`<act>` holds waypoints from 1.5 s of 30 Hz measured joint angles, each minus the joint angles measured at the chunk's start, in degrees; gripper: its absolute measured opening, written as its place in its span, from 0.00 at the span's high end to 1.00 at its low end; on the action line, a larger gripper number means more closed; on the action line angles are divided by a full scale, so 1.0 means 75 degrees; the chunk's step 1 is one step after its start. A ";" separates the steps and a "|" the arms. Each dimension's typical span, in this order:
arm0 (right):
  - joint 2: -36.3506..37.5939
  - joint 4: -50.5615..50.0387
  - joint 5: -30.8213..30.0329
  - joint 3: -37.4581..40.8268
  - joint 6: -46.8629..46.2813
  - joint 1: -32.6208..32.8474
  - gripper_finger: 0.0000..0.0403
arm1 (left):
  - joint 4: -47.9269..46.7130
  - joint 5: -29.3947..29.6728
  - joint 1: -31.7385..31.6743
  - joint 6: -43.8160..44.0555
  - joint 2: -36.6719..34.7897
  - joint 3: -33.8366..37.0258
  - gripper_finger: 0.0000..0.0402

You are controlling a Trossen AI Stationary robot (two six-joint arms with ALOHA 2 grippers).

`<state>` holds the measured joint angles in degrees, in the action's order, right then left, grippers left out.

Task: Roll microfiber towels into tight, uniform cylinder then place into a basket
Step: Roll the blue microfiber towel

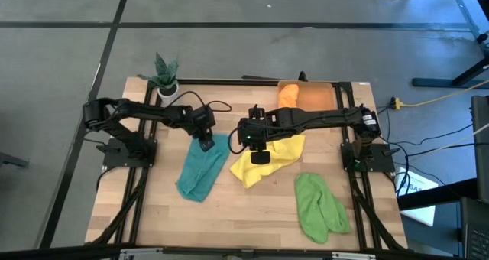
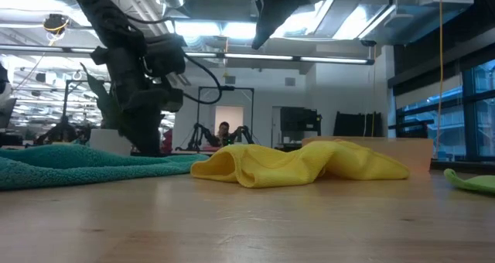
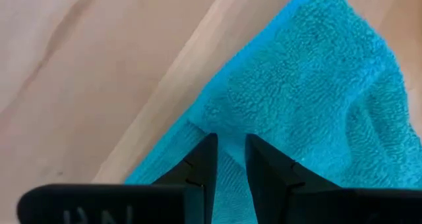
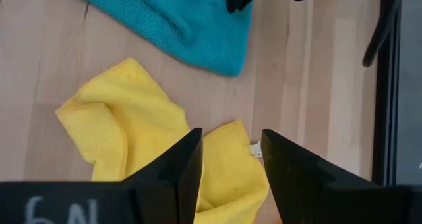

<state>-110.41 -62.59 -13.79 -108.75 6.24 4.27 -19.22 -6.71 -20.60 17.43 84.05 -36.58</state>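
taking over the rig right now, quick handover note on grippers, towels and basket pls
Left gripper: down on the top end of the teal terry towel, jaws narrow with a fold of it between them.
Right gripper: open, empty, above the crumpled yellow microfiber towel.
Light green towel: loose, at the table's front right.
Orange towel: lies in the translucent orange plastic basket at the back of the table; whether it is rolled I cannot tell.
Done: perhaps orange.
Left: roll teal, yellow and green, then basket them.
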 joint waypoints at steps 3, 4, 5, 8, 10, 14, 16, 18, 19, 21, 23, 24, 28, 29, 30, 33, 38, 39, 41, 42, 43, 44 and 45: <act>0.0000 0.0009 -0.0002 0.0000 0.0000 0.0000 0.61 | -0.0003 0.0258 -0.0003 0.0004 -0.0055 0.0000 0.83; 0.0000 0.0009 -0.0002 0.0000 0.0006 0.0000 0.61 | -0.0001 0.0268 -0.0010 0.0002 -0.0055 0.0000 0.83; 0.0000 0.0009 -0.0002 0.0000 0.0011 0.0000 0.61 | -0.0001 0.0270 -0.0017 0.0003 -0.0056 0.0000 0.83; 0.0000 0.0010 -0.0002 0.0000 0.0020 0.0000 0.61 | 0.0007 0.0276 -0.0017 0.0000 -0.0055 0.0000 0.83; 0.0000 0.0023 -0.0004 0.0000 0.0025 0.0000 0.61 | 0.0094 0.0284 -0.0017 0.0003 -0.0048 0.0000 0.83; 0.0000 0.0093 -0.0005 0.0000 0.0029 0.0000 0.61 | 0.0378 0.0278 -0.0017 0.0002 -0.0041 0.0000 0.83; 0.0000 0.0105 -0.0005 0.0000 0.0029 0.0000 0.61 | 0.0436 0.0224 0.0003 0.0000 -0.0041 0.0000 0.83; 0.0000 0.0108 -0.0005 0.0000 0.0029 0.0000 0.61 | 0.0436 0.0217 0.0003 0.0000 -0.0038 0.0000 0.83; 0.0000 0.0108 -0.0005 0.0000 0.0029 -0.0002 0.61 | 0.0436 0.0215 0.0003 0.0000 -0.0038 0.0000 0.83; 0.0000 0.0108 -0.0005 0.0000 0.0029 0.0000 0.61 | 0.0436 0.0217 0.0003 0.0004 -0.0038 0.0000 0.83; 0.0000 0.0109 -0.0005 0.0000 0.0029 -0.0001 0.61 | 0.0436 0.0215 0.0003 0.0032 -0.0038 0.0000 0.83; 0.0000 0.0111 -0.0005 0.0000 0.0029 -0.0003 0.61 | 0.0436 0.0215 0.0003 0.0046 -0.0035 0.0000 0.83; 0.0000 0.0114 -0.0005 0.0000 0.0029 0.0000 0.61 | 0.0441 0.0215 0.0003 0.0057 -0.0014 0.0000 0.83; 0.0000 0.0114 -0.0008 0.0000 0.0029 0.0000 0.61 | 0.0465 0.0213 0.0003 0.0061 0.0037 0.0000 0.83; 0.0000 0.0118 -0.0008 0.0000 0.0029 0.0000 0.61 | 0.0459 0.0212 0.0003 0.0097 0.0101 0.0000 0.83; 0.0000 0.0149 -0.0008 0.0000 0.0029 -0.0003 0.61 | 0.0468 0.0171 0.0006 0.0164 0.0352 0.0000 0.83; 0.0000 0.0154 -0.0008 0.0000 0.0030 0.0000 0.61 | 0.0570 0.0215 0.0119 -0.0144 0.0439 -0.0030 0.90; 0.0000 0.0154 -0.0008 0.0000 0.0029 0.0000 0.61 | 0.0544 0.0212 0.0119 -0.0143 0.0395 -0.0029 0.92; 0.0000 0.0152 -0.0008 0.0000 0.0029 0.0000 0.61 | 0.0449 0.0209 0.0117 -0.0150 0.0286 -0.0031 0.97; 0.0000 0.0154 -0.0008 0.0000 0.0030 0.0000 0.61 | 0.0430 0.0207 0.0118 -0.0178 0.0228 -0.0053 0.98; 0.0000 0.0152 -0.0008 0.0000 0.0029 0.0000 0.61 | 0.0421 0.0202 0.0119 -0.0192 0.0169 -0.0088 0.99; 0.0000 0.0153 -0.0008 0.0000 0.0030 0.0000 0.61 | 0.0426 0.0196 0.0119 -0.0198 0.0112 -0.0130 0.99; 0.0000 0.0152 -0.0008 0.0000 0.0029 0.0000 0.61 | 0.0425 0.0195 0.0119 -0.0199 0.0054 -0.0149 0.99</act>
<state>-110.41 -61.45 -13.85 -108.75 6.46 4.27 -16.03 -5.25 -19.70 15.94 84.45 -37.69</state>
